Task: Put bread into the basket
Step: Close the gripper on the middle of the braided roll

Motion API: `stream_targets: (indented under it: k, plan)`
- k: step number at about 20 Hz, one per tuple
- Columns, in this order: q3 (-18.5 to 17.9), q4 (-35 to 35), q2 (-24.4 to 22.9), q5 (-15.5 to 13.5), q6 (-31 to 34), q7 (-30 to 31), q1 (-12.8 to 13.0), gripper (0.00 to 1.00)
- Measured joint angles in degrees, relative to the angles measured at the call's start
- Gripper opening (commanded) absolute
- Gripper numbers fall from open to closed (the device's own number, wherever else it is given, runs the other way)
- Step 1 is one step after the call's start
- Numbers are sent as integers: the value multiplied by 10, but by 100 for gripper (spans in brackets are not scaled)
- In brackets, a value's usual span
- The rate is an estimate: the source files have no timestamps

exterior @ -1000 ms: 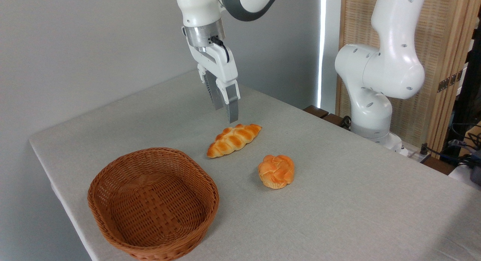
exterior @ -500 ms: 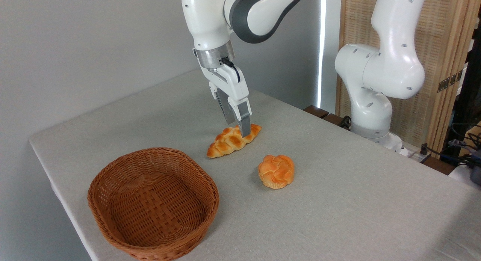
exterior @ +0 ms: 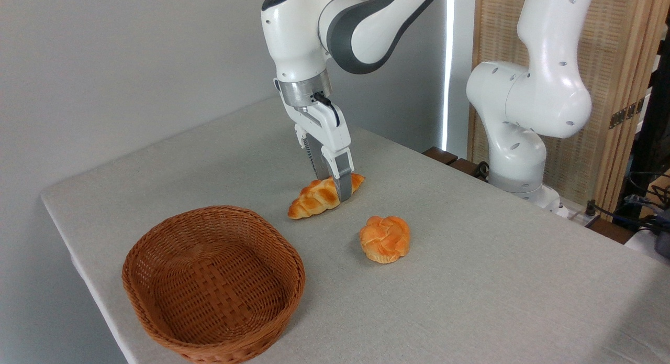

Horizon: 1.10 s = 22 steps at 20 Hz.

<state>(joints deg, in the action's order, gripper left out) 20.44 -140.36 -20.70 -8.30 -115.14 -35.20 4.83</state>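
Nearest you, in the lower left of the frame, sits the basket [exterior: 213, 284], its woven floor bare, on the grey surface [exterior: 471, 280]. A little further back, just right of centre, you have the round knotted bun [exterior: 385, 239], well apart from the basket and near the long loaf.

Behind those, at mid-frame, lies the bread [exterior: 320, 196], flat on the surface and angled from lower left to upper right, outside the basket and beyond its far rim. Your claw [exterior: 335, 186] is down over the right-hand part of the loaf. The front finger [exterior: 343, 182] stands on the near side of the loaf, its tip close to the surface; the other finger is behind the loaf. The fingers straddle the loaf, but you cannot tell from this angle whether they are pressing on it or standing slightly apart.

Further back, at the upper right, a second white robot arm [exterior: 528, 107] rises at the far edge of the surface, in front of a wooden screen [exterior: 617, 81].
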Motion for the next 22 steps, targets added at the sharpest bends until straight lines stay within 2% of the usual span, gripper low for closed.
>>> stream_targets:
  k: [2, 6, 7, 8, 9, 22]
  plan:
    - [0, -1, 0, 0, -6, 0, 0, 99]
    - [0, -3, 2, 0, -8, 0, 0, 77]
    - [0, -3, 3, 0, -8, 0, 0, 65]
    - [0, -3, 3, -1, -8, 0, 0, 33]
    - [0, -3, 3, -2, -8, 0, 0, 25]
    - [1, -3, 4, -6, -13, -8, 0, 26]
